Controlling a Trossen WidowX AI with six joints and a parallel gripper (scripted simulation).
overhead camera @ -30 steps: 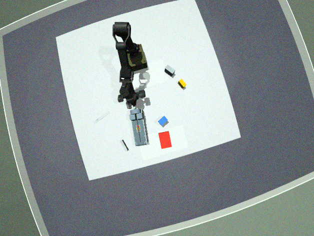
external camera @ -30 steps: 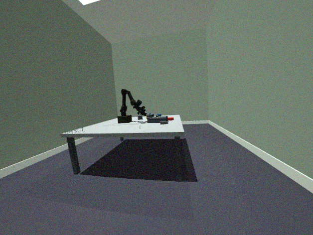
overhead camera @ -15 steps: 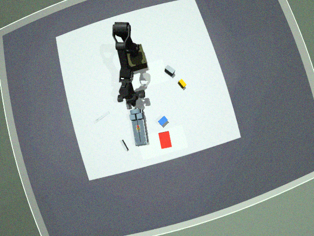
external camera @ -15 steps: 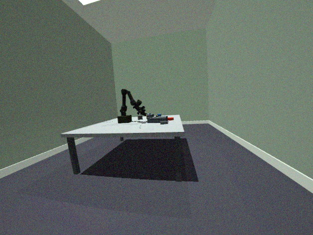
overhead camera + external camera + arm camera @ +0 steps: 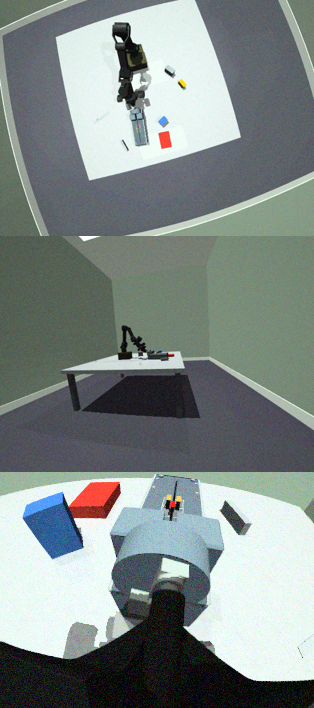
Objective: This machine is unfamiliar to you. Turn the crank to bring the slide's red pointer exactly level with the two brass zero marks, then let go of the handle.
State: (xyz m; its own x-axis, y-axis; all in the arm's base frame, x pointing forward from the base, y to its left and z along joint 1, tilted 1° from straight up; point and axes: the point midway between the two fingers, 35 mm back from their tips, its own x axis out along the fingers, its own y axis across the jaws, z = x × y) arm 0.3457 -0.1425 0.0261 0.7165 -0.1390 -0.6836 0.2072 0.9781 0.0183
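Observation:
The grey-blue machine (image 5: 142, 137) (image 5: 157, 356) (image 5: 150, 494) has a round crank disc (image 5: 160, 537) at its arm-side end. The red pointer (image 5: 137, 126) (image 5: 173, 505) sits in the slot, slightly nearer the crank than the two brass marks, one brass mark (image 5: 168, 498) to the left and one brass mark (image 5: 179, 498) to the right. It is not level with them. My gripper (image 5: 130, 104) (image 5: 145, 351) (image 5: 161, 627) is shut on the pale crank handle (image 5: 172, 579) in front of the disc face. The dark fingers hide part of the handle.
A blue block (image 5: 162, 120) (image 5: 55, 527) and a red block (image 5: 164, 140) (image 5: 97, 499) lie on one side of the machine. A narrow dark slab (image 5: 124, 145) (image 5: 235, 518) and a pale thin strip (image 5: 102, 117) lie on the other. A grey block (image 5: 170, 69) and a yellow block (image 5: 182, 83) lie farther off.

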